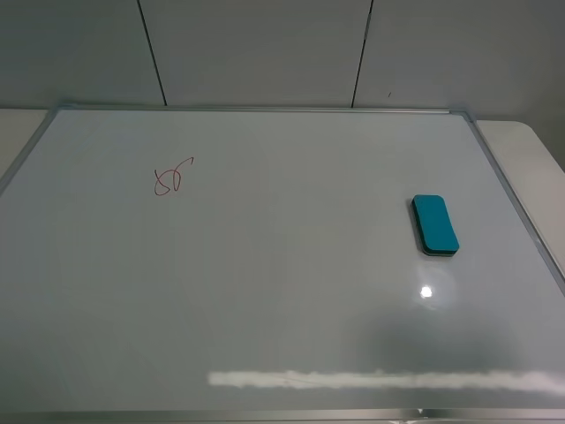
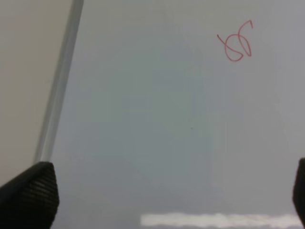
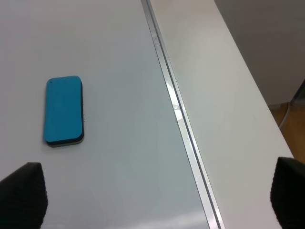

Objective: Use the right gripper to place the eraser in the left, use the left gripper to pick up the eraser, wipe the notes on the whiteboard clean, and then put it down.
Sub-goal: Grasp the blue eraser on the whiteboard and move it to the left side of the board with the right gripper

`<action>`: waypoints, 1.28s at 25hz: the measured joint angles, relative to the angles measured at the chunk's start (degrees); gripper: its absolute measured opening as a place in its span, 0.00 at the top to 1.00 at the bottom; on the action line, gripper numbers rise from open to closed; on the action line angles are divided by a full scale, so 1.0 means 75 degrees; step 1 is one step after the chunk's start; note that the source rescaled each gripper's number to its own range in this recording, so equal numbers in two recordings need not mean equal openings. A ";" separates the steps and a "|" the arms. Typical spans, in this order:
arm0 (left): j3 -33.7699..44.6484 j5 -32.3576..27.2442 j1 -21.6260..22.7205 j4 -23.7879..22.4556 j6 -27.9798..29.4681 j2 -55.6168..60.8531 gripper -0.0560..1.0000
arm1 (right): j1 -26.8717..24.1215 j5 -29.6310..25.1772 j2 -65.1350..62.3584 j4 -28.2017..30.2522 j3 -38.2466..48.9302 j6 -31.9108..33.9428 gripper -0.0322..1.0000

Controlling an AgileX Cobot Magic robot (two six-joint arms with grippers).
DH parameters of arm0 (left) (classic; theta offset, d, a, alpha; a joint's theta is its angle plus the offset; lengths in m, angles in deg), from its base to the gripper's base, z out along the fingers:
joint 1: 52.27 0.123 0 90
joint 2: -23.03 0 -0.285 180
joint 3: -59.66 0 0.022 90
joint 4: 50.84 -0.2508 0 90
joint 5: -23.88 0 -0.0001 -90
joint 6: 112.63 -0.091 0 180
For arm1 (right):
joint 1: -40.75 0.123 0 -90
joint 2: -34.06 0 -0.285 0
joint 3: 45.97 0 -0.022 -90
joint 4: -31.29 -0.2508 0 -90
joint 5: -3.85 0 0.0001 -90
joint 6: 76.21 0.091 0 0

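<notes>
The teal-blue eraser [image 1: 434,225] lies flat on the right part of the whiteboard [image 1: 282,291]. It also shows in the right wrist view [image 3: 64,110]. The red notes [image 1: 171,177] sit on the board's upper left and show in the left wrist view [image 2: 236,43]. Neither arm appears in the exterior high view. The left gripper [image 2: 171,195] is open and empty above the board near its left frame. The right gripper [image 3: 157,195] is open and empty, above the board's right frame, apart from the eraser.
The board's silver frame [image 3: 178,114] runs along the right side, with a white table surface [image 3: 224,109] beyond it. The left frame [image 2: 59,81] shows in the left wrist view. A grey panelled wall [image 1: 265,49] stands behind the board.
</notes>
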State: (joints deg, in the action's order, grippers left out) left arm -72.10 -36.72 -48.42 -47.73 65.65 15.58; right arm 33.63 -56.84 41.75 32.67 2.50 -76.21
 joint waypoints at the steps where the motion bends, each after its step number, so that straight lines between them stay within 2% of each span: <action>1: 0.0000 0.0000 0.0000 0.0000 0.0000 0.0000 0.00 | 0.0000 0.0000 0.0000 0.0000 0.0000 0.0000 0.07; 22: 0.0000 0.0000 0.0000 0.0000 0.0000 0.0000 0.00 | 0.0000 0.0035 0.0000 -0.0185 -0.0040 -0.0111 0.07; 27: 0.0000 0.0000 0.0000 0.0000 0.0000 0.0000 0.00 | 0.0000 0.1108 0.0770 -0.0887 -0.0507 -0.0164 0.07; 32: 0.0000 0.0000 0.0000 0.0000 0.0000 0.0000 0.00 | 0.0000 0.2028 0.2858 -0.1282 -0.0800 -0.0279 0.07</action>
State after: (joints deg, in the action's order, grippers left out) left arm -72.10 -36.72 -48.42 -47.73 65.65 15.58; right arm 33.63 -41.63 63.18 23.06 -3.51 -78.30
